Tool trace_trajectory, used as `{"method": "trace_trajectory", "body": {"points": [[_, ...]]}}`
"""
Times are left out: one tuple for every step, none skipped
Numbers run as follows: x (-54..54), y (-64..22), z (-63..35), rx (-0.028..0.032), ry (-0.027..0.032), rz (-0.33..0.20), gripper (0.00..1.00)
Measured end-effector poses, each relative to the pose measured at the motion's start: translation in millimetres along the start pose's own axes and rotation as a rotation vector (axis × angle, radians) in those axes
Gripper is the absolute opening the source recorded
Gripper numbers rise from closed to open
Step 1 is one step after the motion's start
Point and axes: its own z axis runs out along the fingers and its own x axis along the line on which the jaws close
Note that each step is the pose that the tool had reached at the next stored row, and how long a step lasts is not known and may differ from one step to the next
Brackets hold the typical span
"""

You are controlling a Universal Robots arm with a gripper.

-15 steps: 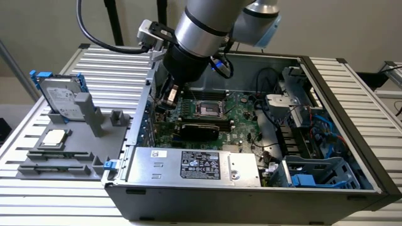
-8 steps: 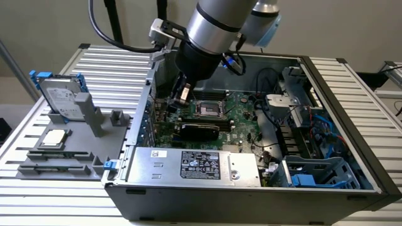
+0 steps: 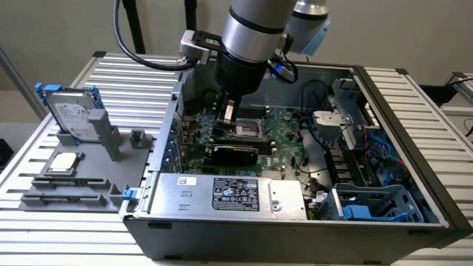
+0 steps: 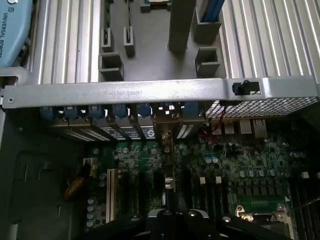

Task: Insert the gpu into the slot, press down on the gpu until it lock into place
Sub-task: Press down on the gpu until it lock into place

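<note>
The pale blue rounded plastic cover [image 4: 14,25] of the robot arm bears the white letters "UNIVERSAL ROBOTS", running along its edge. The white-and-black label [image 3: 235,195] on the silver metal box carries print too small to read.

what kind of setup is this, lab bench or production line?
Most likely a lab bench for PC assembly trials. An open computer case lies on a slatted aluminium table, motherboard exposed. Beside it a grey fixture tray holds a hard drive and other loose parts. Nothing suggests a conveyor line.
</note>
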Motion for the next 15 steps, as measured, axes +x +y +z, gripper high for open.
{"method": "trace_trajectory", "body": {"points": [[0.0, -0.7, -0.1, 0.0181, -0.0013, -0.001, 0.11], [-0.1, -1.4, -0.2, 0.0377, -0.0025, -0.002, 0.11], [-0.1, -2.1, -0.4, 0.0550, -0.0034, -0.003, 0.11], [-0.2, -2.8, -0.5, 0.0730, -0.0045, -0.004, 0.11], [-0.2, -3.5, -0.6, 0.0913, -0.0056, -0.005, 0.11], [-0.3, -4.0, -0.8, 0.1062, -0.0063, -0.006, 0.11], [-0.3, -4.3, -0.8, 0.1201, -0.0072, -0.007, 0.11], [-0.3, -4.3, -1.0, 0.1259, -0.0078, -0.007, 0.11], [-0.3, -4.4, -1.0, 0.1269, -0.0080, -0.007, 0.11], [-0.3, -4.4, -1.0, 0.1270, -0.0079, -0.007, 0.11], [-0.3, -4.4, -1.0, 0.1271, -0.0080, -0.007, 0.11], [-0.3, -4.3, -1.1, 0.1270, -0.0079, -0.007, 0.11], [-0.3, -4.3, -1.1, 0.1270, -0.0078, -0.007, 0.11], [-0.3, -4.3, -1.1, 0.1270, -0.0078, -0.007, 0.11], [-0.3, -4.3, -1.1, 0.1270, -0.0077, -0.007, 0.11]]}}
